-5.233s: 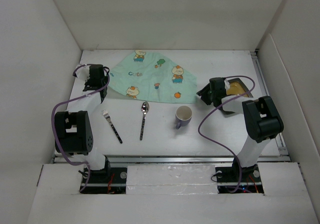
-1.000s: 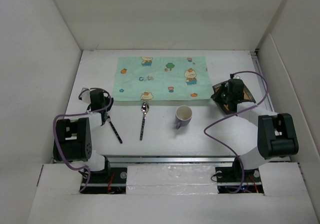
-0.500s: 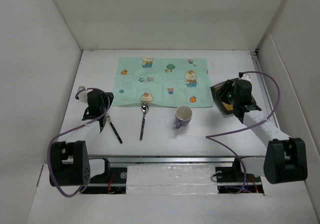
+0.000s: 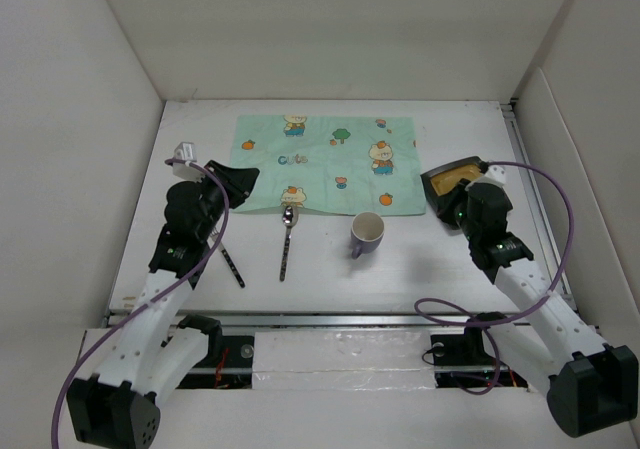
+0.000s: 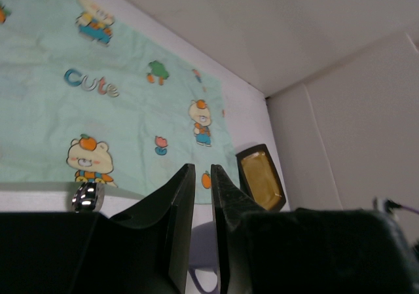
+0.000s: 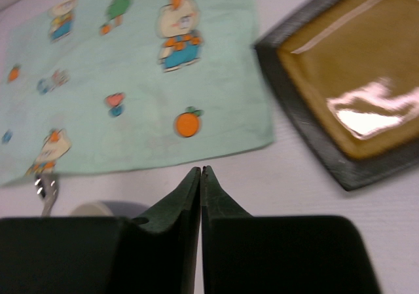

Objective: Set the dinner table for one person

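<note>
At the near edge of the dinner table (image 4: 420, 279), both your arms are stretched forward and raised, each leaning in toward the middle. Your left arm (image 4: 150, 299) runs up from its base at the bottom-left corner. The left gripper (image 4: 236, 178) hangs over the near-left corner of the bear-print placemat (image 4: 325, 159). On the left wrist cam its two fingers are almost pressed together, just a sliver of gap with nothing in it.

Your right arm (image 4: 540, 304) mirrors that from the bottom right, with a purple cable (image 4: 440, 309) looping beside it. The right gripper (image 4: 452, 205) sits by the near-left side of the plate (image 4: 458, 174). Its fingers are fully pressed together, tips touching, nothing pinched.

Surface-wise, the table is the big plain white top filling the whole booth, with a metal rail (image 4: 340, 319) along the near side. The placemat lies flat toward the far side, roughly centred. The plate has a dark rim and a mustard middle, and it's on bare table just beside the mat's right edge.

The spoon (image 4: 285, 249) lies with its bowl at the mat's near edge and its handle pointing back at you. The fork (image 4: 232, 266) is left of it, angled, with its head hidden under your left arm. The mug (image 4: 367, 231) stands upright on bare table just near of the mat, between spoon and plate. Plain white walls (image 4: 330, 29) box in three sides.
</note>
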Controlling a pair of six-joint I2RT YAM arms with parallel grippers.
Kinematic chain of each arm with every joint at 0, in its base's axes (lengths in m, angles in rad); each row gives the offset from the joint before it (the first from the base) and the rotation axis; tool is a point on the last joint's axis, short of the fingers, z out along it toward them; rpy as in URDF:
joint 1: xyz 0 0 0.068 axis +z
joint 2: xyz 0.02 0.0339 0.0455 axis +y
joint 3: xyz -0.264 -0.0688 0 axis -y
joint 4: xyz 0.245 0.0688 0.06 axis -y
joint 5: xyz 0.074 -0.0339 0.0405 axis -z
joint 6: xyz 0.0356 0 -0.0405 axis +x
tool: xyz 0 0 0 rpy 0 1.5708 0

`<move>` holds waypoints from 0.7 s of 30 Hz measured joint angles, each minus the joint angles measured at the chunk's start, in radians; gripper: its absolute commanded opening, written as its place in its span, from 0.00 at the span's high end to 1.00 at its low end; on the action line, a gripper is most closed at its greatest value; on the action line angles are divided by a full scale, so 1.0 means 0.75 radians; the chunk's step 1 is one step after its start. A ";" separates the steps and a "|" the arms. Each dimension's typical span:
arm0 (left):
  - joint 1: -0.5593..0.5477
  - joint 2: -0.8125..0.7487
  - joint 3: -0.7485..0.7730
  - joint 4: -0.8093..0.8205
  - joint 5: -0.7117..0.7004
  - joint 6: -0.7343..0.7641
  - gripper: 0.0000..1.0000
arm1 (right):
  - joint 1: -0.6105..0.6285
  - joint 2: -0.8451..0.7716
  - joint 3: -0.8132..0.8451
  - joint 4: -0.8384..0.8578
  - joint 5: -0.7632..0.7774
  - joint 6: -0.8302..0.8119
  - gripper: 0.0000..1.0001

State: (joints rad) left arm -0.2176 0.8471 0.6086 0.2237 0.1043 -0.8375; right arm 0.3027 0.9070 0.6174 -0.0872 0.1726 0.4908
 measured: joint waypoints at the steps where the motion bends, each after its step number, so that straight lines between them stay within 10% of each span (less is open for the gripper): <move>1: 0.000 -0.049 0.049 -0.042 0.040 0.043 0.83 | -0.069 -0.007 -0.028 -0.005 0.006 0.020 0.81; 4: 0.001 -0.146 0.152 -0.119 0.119 0.133 0.72 | -0.333 0.014 -0.104 0.009 -0.042 0.103 0.53; 7: 0.002 -0.264 0.270 -0.218 0.259 0.293 0.68 | -0.520 0.061 -0.154 0.044 -0.093 0.169 0.47; 21: -0.259 -0.332 0.270 -0.545 0.166 0.632 0.65 | -0.935 0.544 -0.164 0.240 -0.353 0.479 0.41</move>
State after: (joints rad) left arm -0.4122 0.5980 0.8112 -0.1848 0.2287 -0.3637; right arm -0.3985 1.3151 0.4942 0.0929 -0.0921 0.8497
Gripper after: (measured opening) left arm 0.353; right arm 0.599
